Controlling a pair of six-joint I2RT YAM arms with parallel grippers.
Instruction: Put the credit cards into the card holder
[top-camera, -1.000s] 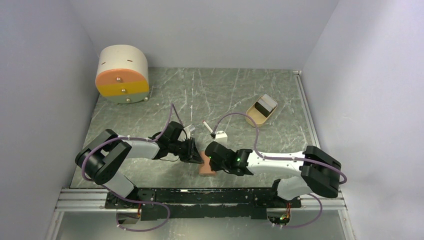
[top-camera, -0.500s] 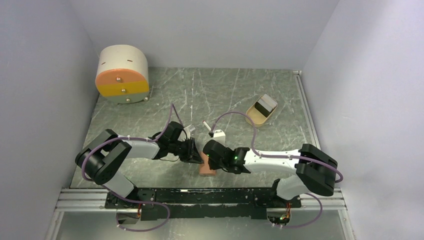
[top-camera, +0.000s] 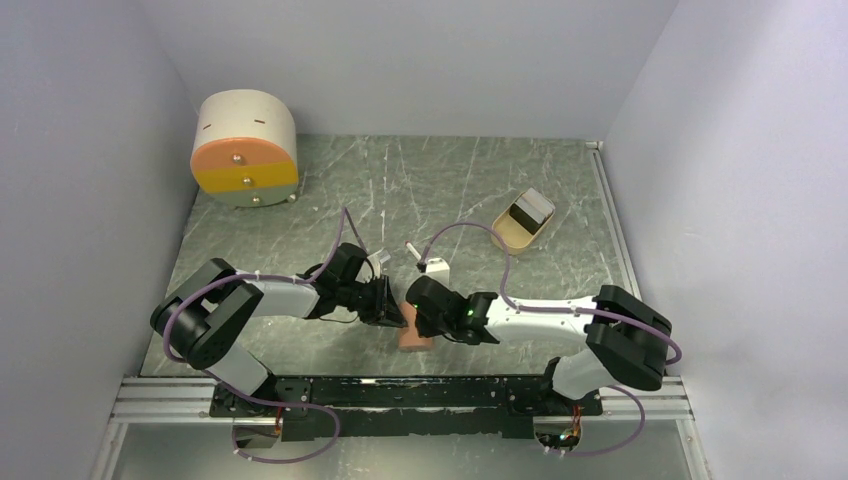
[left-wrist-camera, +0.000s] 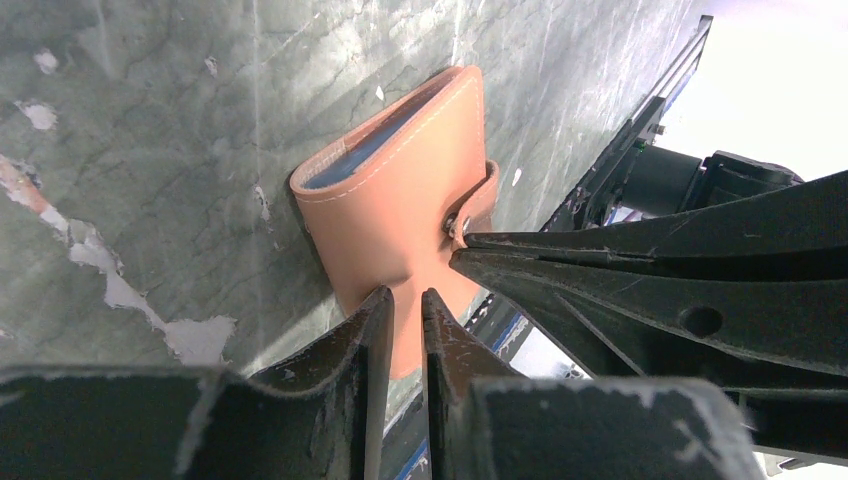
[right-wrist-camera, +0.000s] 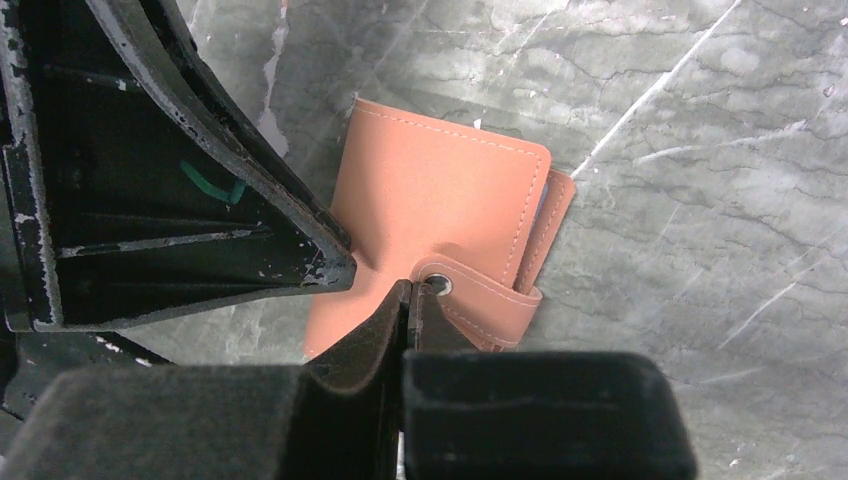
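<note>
Starting at the far left, we are seeing a round drawer box at the back corner of the counter, well apart from the action and not in play. Moving in, we are looking at the left fingers nearly together, with only a sliver of gap and tan leather showing in it, so we are reading them as pressed down on the face of the card holder, probably to pin it while the other arm works the closure. The card holder is lying on the counter near the front edge, between the two arms, with a blue-grey edge showing in its pocket; we cannot tell whether that is a card or lining. Next, the right fingers are pressed together on the snap strap right at the metal stud, likely pulling it to open the holder up. Further right and back, a white stick is lying just beyond the grippers. At the far right, a tan dish is holding the black credit card with the white band, well apart from the holder, so we are judging that no card transfer is under way yet and the opening step comes first.
</note>
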